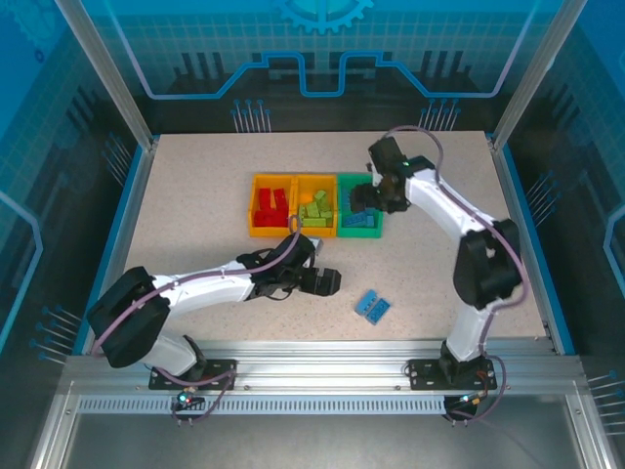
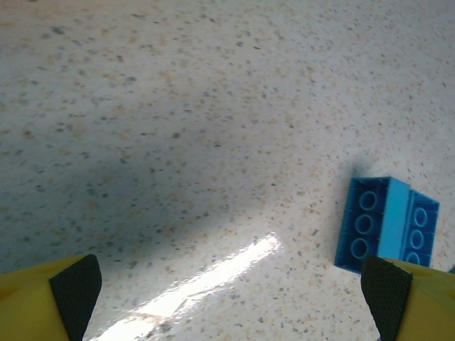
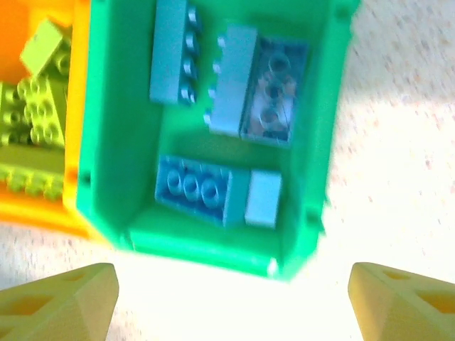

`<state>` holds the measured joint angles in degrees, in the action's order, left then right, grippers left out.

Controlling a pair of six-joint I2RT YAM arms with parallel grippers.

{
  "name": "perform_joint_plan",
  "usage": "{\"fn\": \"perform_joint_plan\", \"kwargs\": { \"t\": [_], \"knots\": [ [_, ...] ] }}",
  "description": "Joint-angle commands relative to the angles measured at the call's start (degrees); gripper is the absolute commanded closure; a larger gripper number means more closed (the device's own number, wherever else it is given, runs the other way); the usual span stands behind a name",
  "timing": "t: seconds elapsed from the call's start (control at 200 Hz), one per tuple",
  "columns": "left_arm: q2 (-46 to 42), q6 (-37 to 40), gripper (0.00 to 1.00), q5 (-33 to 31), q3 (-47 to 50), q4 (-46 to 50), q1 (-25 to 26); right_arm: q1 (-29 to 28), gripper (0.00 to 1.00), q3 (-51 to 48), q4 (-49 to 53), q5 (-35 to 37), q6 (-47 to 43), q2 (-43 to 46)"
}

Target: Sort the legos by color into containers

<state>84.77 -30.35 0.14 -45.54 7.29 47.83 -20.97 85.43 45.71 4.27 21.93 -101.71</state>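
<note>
Aluminium rail (image 1: pixel 312 376) runs along the near edge, and both arm bases are bolted on it. Around the work area stand blue translucent wall panels (image 1: pixel 312 59) in metal posts, printed with a grid and a gear figure. Inside them lies the beige speckled surface (image 1: pixel 195 205) with a blue border, and it shines under strong light.

From the left base, the white left arm (image 1: pixel 195 291) reaches low across the near middle. The left tool (image 2: pixel 231 291) is released, its yellow fingers wide apart over bare surface and gripping nothing. The white right arm (image 1: pixel 459 220) bends toward the far middle, and the right tool (image 3: pixel 231 295) hangs above the green bin, also spread wide and empty.

Three small plastic bins stand touching in a row. The left orange-yellow bin (image 1: pixel 256 210) holds red studded bricks (image 1: pixel 273 207). The middle orange-yellow bin (image 1: pixel 315 178) holds lime green bricks (image 1: pixel 314 208). The green bin (image 3: pixel 106 142) holds light blue bricks (image 3: pixel 202 188).

Two loose light blue bricks (image 1: pixel 372 306) lie together on the surface, near the left tool, on its right.
</note>
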Motion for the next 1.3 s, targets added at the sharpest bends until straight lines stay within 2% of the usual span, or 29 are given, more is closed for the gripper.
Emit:
{"fn": "perform_joint_plan", "kwargs": {
  "t": [0.0, 0.17, 0.37, 0.875, 0.94, 1.05, 1.296],
  "knots": [
    [3.44, 6.52, 0.01, 3.99, -4.76, 0.15, 2.94, 0.42, 0.14, -9.80, -1.74, 0.00, 1.98, 7.68],
    [12.11, 13.32, 0.10, 6.67, -13.25, 6.21, 7.35, 3.09, 0.13, -21.31, -2.99, -0.32, 4.07, 16.55],
    [18.80, 15.33, 0.15, 5.31, -18.78, 9.32, 10.42, 7.16, 0.12, -28.09, -3.13, -1.20, 4.80, 22.17],
    [23.27, 15.49, 0.32, 5.11, -22.25, 10.25, 11.43, 13.42, 0.11, -34.49, -3.70, -4.03, 4.70, 29.15],
    [23.32, 15.16, 0.35, 3.54, -22.54, 11.09, 11.44, 14.00, 0.11, -34.72, -3.74, -4.23, 4.74, 29.64],
    [23.25, 14.44, 0.42, 0.57, -22.34, 12.07, 11.40, 14.60, 0.11, -36.24, -4.03, -4.54, 4.54, 30.09],
    [23.33, 13.08, 0.57, -1.49, -22.40, 12.73, 11.40, 15.07, 0.11, -36.47, -4.09, -5.09, 4.37, 30.26]
  ]
}}
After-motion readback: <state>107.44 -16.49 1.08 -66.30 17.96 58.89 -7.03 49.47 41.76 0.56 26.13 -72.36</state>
